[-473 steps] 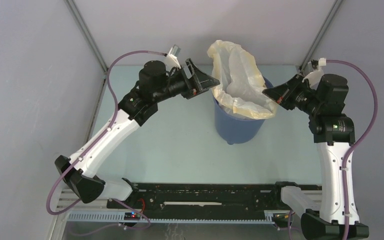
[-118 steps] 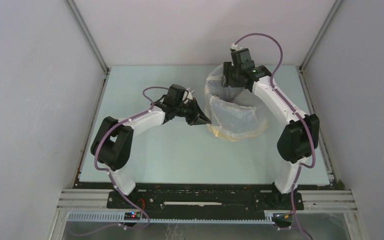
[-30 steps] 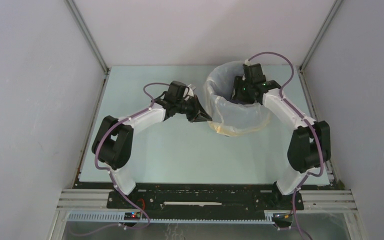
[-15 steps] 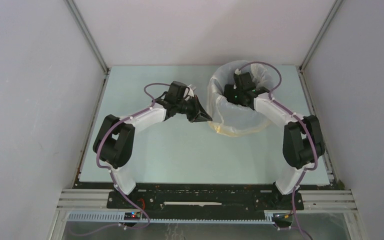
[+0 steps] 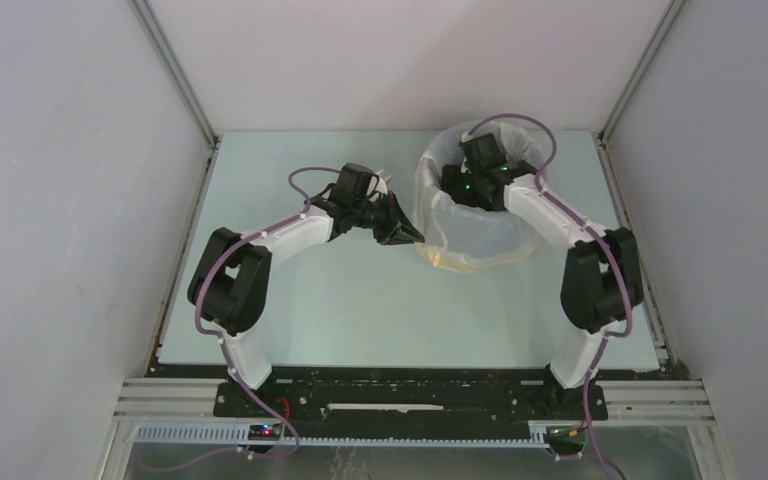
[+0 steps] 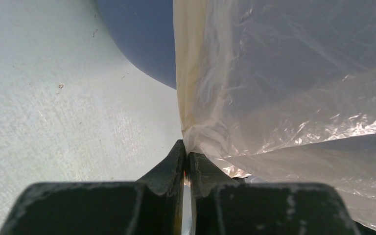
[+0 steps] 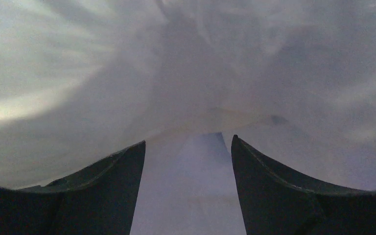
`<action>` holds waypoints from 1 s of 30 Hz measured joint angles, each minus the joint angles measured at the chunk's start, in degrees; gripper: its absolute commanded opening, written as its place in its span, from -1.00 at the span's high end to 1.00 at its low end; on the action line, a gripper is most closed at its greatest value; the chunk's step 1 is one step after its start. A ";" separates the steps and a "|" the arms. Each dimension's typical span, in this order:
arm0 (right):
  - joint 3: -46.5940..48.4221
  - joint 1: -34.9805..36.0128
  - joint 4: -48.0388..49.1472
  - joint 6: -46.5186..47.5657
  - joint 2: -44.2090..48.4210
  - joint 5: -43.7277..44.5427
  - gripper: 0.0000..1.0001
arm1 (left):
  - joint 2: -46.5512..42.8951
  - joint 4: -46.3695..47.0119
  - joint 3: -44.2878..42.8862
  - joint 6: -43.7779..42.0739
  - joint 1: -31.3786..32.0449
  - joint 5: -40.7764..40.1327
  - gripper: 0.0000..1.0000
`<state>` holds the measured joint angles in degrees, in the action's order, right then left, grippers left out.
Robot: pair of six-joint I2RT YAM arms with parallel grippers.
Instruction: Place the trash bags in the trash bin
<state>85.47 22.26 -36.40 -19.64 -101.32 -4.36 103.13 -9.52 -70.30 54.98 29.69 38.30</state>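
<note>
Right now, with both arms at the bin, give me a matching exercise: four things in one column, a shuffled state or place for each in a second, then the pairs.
1. left end effector
2. right end effector
3. trash bag
4. trash bin

A. blue, partly covered by plastic
B. open, down inside the lined bin
C. shut on a plastic edge beside the bin
D. translucent, hanging down the bin's outside

Pairs: 1-C, 2-B, 3-D, 4-A

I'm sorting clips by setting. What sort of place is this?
Probably a lab test cell, not a home: bare grey wall panels on metal posts box in a pale table, and robot arms are bolted to a rail.
</note>
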 measured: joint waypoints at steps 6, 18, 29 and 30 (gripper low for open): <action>-0.02 1.46 0.00 -1.22 -8.87 -0.72 -0.44 | 0.00 0.00 -0.87 0.00 0.00 -0.61 0.76; 2.67 1.36 -4.22 -2.32 -7.54 -0.61 -0.56 | -0.02 0.39 -3.30 -0.79 0.00 -2.12 0.42; 11.89 0.37 -13.79 0.39 9.97 1.05 -0.69 | -4.68 -7.06 -3.21 -7.78 -0.74 -8.24 -0.28; 13.25 0.11 -14.62 0.76 10.69 1.16 -0.70 | -5.90 -8.00 -3.19 -8.68 -1.01 -9.22 -0.33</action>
<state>98.72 22.37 -51.03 -18.87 -90.63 -3.20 97.23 -17.52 -73.49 46.30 28.69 29.08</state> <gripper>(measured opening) 0.832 0.592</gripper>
